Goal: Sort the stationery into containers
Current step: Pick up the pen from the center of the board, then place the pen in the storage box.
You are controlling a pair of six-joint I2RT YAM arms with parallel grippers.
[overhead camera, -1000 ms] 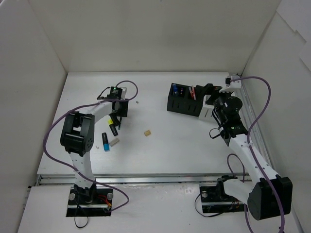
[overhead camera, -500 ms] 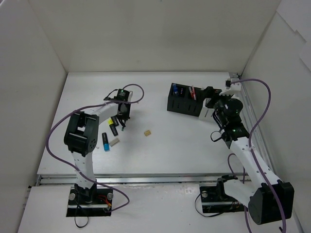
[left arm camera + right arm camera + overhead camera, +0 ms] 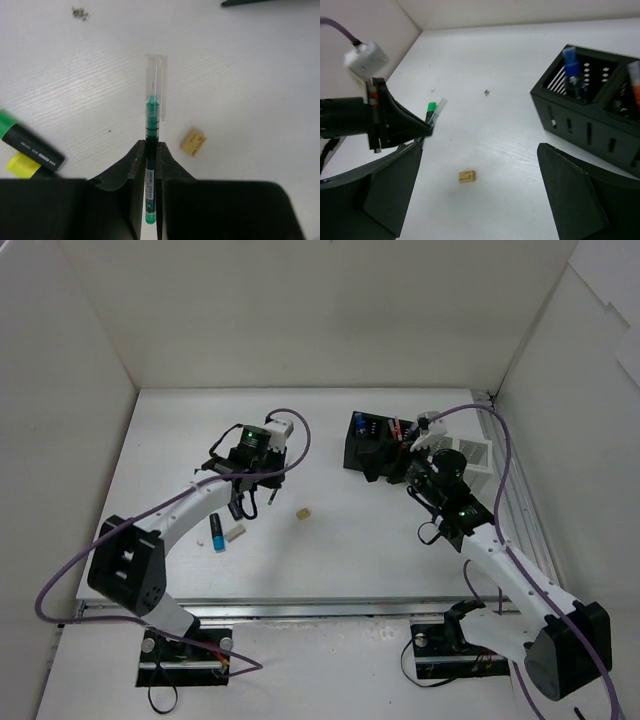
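Green-ink pen sits clamped in the left gripper; the right gripper gapes empty. Carry it steadily to the black organizer at 3 o'clock.

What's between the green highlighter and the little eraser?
A green pen, pinched in the left gripper, sits between the highlighter and eraser. The left wrist view shows it.

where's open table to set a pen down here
Bare table lies between the beige eraser and the near edge, and along the back wall. Crowded: by the blue highlighter beside the left arm, and around the black organizer.
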